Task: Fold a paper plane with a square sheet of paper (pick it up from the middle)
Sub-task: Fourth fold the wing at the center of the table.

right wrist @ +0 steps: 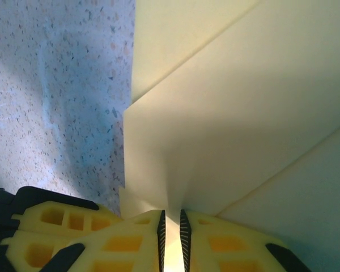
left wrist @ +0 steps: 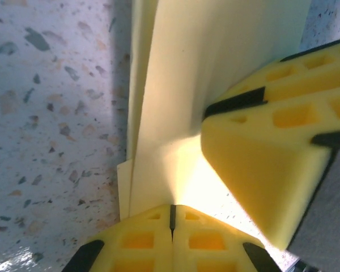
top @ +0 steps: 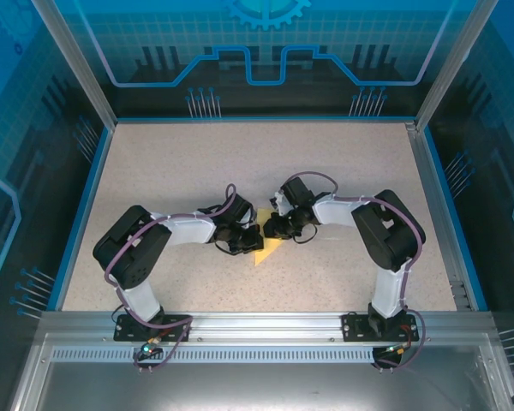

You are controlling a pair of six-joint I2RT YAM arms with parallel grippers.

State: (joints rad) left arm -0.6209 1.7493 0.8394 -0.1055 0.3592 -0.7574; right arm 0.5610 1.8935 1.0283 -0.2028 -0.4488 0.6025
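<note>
**Workpiece position.** The sheet of paper [top: 266, 250] is located near the middle of the speckled table [top: 240, 163], between the two arms, where both grippers are brought together over it. In the top view, one yellow corner of the sheet is seen projecting toward the near edge from under the grippers. The fingertips themselves are hidden there.

**Left gripper.** The left gripper [left wrist: 171, 218] is closed. In the left wrist view its two yellow fingers [left wrist: 141, 241] are pressed together with only a thin dark seam between them. The lower edge of the sheet is clamped in that seam. From this grip the sheet is seen rising as a broad pale panel, with a narrower layer showing behind it on the left side.

**Right gripper.** The right gripper [right wrist: 171, 226] is partly open around the same sheet. Only a narrow slit is left between its ribbed inner faces, and the paper is seen entering that slit. Above the gripper, several overlapping folded layers with diagonal edges are visible.

**Proximity.** In the left wrist view, one finger of the right gripper is seen just beside the left gripper. It appears to be resting against the sheet, though contact cannot be confirmed.
</note>
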